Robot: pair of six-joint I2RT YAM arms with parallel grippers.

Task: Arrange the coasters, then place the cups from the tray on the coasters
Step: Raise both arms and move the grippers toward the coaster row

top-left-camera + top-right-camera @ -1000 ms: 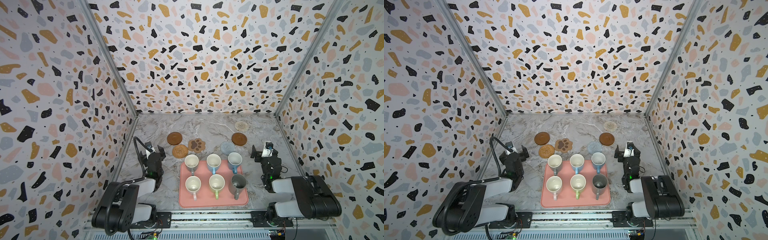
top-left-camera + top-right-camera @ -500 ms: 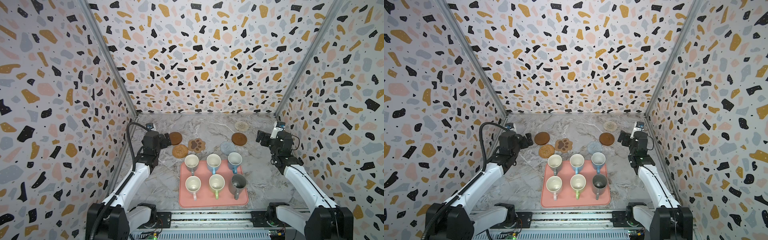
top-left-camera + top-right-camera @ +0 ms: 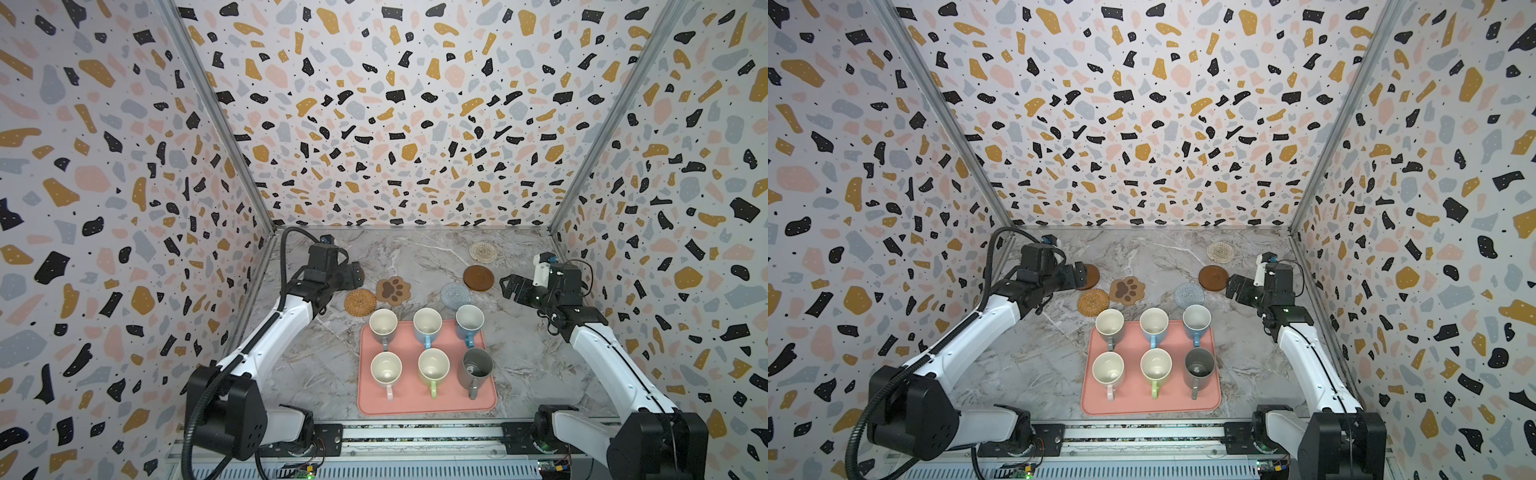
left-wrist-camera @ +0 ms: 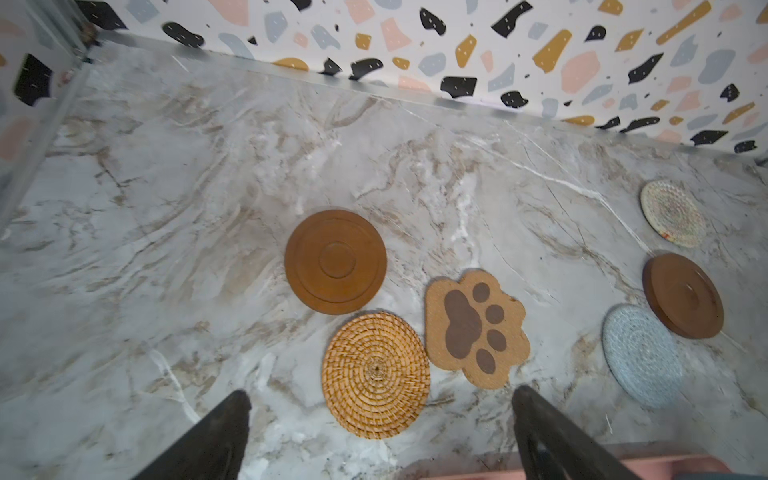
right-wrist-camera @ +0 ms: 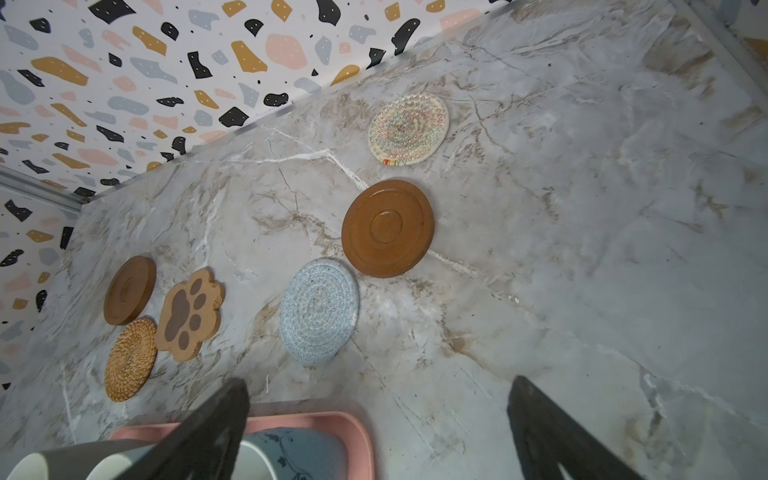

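As left claw gapes (empty), brown disc lies ahead.

The tray is salmon pink, on a grey-white worktop marbled with brown veins. On the tray, cream insides show in the grey-beige mug, the far-middle light blue mug, the far-right light blue mug, the pink mug and the light green mug. The dark grey mug is grey inside. Beyond the tray lie the tan spiral rattan coaster, the tan paw-print coaster with dark brown pads, the grey-blue crochet coaster, the cream woven coaster flecked multicolour, and the ringed left brown disc and right brown disc.
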